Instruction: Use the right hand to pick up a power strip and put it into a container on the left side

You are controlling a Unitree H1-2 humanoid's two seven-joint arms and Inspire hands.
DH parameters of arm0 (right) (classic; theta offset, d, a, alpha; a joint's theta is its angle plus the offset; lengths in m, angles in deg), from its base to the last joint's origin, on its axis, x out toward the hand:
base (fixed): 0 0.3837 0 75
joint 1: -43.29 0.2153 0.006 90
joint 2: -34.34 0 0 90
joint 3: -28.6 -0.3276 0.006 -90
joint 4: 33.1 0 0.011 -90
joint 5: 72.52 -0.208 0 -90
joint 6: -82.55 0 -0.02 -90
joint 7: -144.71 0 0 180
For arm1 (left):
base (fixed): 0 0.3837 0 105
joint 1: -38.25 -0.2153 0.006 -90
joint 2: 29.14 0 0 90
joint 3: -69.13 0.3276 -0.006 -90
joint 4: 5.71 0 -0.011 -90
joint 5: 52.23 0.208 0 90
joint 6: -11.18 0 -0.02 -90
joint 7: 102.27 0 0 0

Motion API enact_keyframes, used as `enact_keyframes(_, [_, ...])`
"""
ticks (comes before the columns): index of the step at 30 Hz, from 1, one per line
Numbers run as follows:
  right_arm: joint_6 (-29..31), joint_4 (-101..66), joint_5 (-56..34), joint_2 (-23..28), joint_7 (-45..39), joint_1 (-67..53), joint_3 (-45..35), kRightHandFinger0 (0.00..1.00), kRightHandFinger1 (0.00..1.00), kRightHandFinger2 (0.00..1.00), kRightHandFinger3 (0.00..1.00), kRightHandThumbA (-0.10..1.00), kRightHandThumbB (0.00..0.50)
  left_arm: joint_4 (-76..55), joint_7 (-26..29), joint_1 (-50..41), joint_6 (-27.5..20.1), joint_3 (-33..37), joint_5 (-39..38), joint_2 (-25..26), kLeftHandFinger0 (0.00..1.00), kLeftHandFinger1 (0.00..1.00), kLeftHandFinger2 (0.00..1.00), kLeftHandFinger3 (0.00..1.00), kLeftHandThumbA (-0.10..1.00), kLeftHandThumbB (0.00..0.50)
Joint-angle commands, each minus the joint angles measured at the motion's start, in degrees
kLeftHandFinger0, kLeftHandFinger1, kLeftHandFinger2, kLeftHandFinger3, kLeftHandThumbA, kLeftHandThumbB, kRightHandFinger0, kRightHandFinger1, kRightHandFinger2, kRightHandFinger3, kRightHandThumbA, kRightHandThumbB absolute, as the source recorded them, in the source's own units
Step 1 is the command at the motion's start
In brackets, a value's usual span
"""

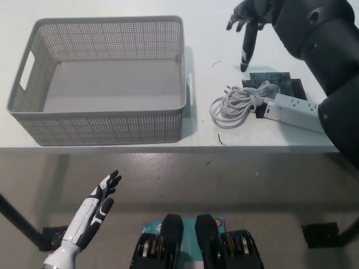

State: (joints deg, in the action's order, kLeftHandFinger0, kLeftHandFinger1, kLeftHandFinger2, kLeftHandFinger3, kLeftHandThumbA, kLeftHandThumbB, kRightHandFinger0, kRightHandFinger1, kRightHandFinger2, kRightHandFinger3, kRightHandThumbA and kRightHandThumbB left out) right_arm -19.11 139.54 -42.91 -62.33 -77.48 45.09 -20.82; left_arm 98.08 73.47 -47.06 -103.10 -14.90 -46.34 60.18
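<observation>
the basket (pixel 101 78) sits on the left part of the surface (pixel 207 33). to its right lies the coiled cord (pixel 235 103), and right of that, touching it, the power strip (pixel 291 111), partly on a mat (pixel 275 84), with its far end seemingly hidden under the right arm. the right hand (pixel 247 22) hangs behind the cord, apart from it. the left hand (pixel 95 210) is below the surface's front edge, at left.
</observation>
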Motion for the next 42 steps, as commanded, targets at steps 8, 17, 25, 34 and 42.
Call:
enact_keyframes(8, [1.0, 0.3, 2.8, 1.8, 2.5, -0.5, 1.0, 1.00, 1.00, 1.00, 1.00, 1.00, 0.428, -1.6, -0.7, 1.0, -2.6, -0.7, -1.1, 1.2, 1.00, 1.00, 1.00, 1.00, 1.00, 0.253])
enact_keyframes(17, [4.1, 0.1, 4.7, 3.3, 4.3, -3.4, 1.8, 1.00, 1.00, 1.00, 1.00, 1.00, 0.476, -1.5, -0.9, 1.2, -2.6, -0.7, -0.7, 1.2, 1.00, 1.00, 1.00, 1.00, 1.00, 0.256])
enact_keyframes(25, [2.2, 0.7, 5.5, 2.3, 7.8, -8.0, 1.5, 1.00, 1.00, 1.00, 1.00, 1.00, 0.500, -2.0, -0.4, 0.6, -2.6, -0.8, -0.3, 1.0, 1.00, 1.00, 1.00, 1.00, 1.00, 0.264])
enact_keyframes(34, [1.5, 1.0, 3.3, 2.2, 13.4, -12.7, -1.9, 1.00, 1.00, 1.00, 1.00, 0.97, 0.500, -2.7, -1.1, 0.8, -2.6, -0.5, -0.8, 1.5, 1.00, 1.00, 1.00, 1.00, 1.00, 0.242])
enact_keyframes(42, [5.2, 0.9, -1.2, 2.0, 23.5, -17.4, -10.0, 1.00, 1.00, 1.00, 1.00, 0.95, 0.461, -2.6, -1.9, 1.5, -2.6, -0.1, -1.3, 1.1, 1.00, 1.00, 1.00, 1.00, 1.00, 0.246])
